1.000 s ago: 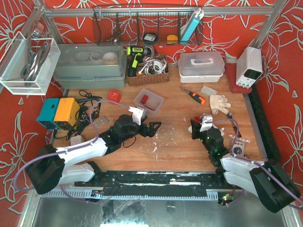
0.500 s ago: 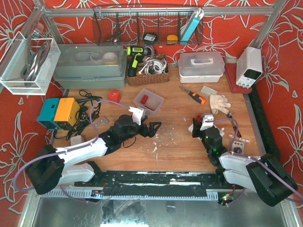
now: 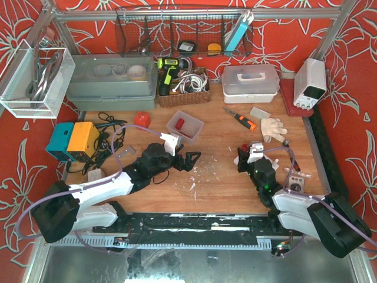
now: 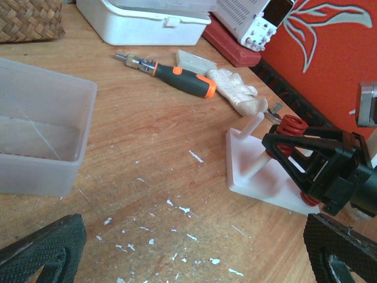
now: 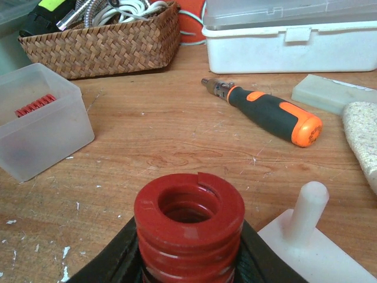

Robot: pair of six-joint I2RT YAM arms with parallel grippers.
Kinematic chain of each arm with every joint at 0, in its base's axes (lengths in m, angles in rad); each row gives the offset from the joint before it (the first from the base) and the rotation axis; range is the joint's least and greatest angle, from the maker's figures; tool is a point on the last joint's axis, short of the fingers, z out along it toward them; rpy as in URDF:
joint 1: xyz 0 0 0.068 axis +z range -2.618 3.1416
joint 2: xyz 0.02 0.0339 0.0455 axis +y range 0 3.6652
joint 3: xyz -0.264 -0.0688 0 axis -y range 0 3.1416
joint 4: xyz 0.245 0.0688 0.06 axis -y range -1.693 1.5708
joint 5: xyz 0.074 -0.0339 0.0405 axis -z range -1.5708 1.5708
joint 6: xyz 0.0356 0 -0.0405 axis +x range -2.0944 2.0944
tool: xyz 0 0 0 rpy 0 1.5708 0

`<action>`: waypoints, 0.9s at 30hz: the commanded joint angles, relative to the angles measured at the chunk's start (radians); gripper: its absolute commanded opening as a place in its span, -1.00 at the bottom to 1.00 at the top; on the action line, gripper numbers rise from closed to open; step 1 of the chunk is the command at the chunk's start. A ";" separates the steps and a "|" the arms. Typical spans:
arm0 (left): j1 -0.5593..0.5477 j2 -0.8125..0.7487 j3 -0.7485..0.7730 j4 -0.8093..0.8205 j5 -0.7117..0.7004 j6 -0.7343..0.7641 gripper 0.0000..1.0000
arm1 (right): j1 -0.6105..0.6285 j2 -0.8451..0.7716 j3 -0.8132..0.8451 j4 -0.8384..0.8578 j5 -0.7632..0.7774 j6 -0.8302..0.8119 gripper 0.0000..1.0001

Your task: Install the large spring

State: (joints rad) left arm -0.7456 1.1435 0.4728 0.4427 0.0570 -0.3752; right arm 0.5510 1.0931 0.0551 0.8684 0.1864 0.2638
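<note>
The large red spring (image 5: 188, 230) sits upright between the black fingers of my right gripper (image 5: 188, 259), which is shut on it. It also shows in the left wrist view (image 4: 291, 127), held by the right gripper (image 4: 315, 168) over the white base plate (image 4: 259, 177). One white peg (image 5: 311, 212) stands just right of the spring; no peg shows inside the spring's hole. A second peg (image 4: 259, 162) runs up behind the gripper. My left gripper (image 4: 188, 259) is open and empty, well above the table to the left of the plate (image 3: 187, 159).
A clear bin (image 5: 35, 130) holding a small red spring (image 5: 35, 106) stands at the left. An orange-handled screwdriver (image 5: 271, 112), a glove (image 4: 238, 94), a wicker basket (image 5: 106, 41) and a white box (image 5: 288, 35) lie beyond. White flecks dot the wood.
My right arm has shifted slightly, its gripper staying almost in place with the spring. The left arm has not moved.
</note>
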 commanded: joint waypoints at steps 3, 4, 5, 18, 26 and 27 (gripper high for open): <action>-0.005 -0.025 -0.002 0.009 -0.011 0.006 1.00 | 0.020 0.054 0.023 -0.014 0.050 -0.009 -1.00; -0.005 -0.026 -0.003 0.007 -0.013 0.006 1.00 | 0.022 0.067 0.026 -0.006 0.060 -0.006 -1.00; -0.005 -0.029 -0.003 0.007 -0.015 0.008 1.00 | 0.024 0.079 0.027 0.000 0.067 -0.004 -1.00; -0.006 -0.031 -0.006 0.007 -0.019 0.007 1.00 | 0.103 0.198 0.039 0.039 0.238 0.045 -0.55; -0.006 -0.031 -0.005 -0.002 -0.037 0.013 1.00 | 0.105 0.092 0.086 -0.105 0.215 0.052 0.22; -0.006 -0.032 -0.005 -0.003 -0.045 0.013 1.00 | 0.104 0.065 0.092 -0.145 0.221 0.058 0.26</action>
State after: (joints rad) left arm -0.7464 1.1320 0.4728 0.4419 0.0433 -0.3748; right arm 0.6521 1.2339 0.1108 0.8505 0.3763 0.3035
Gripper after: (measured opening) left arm 0.998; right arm 0.606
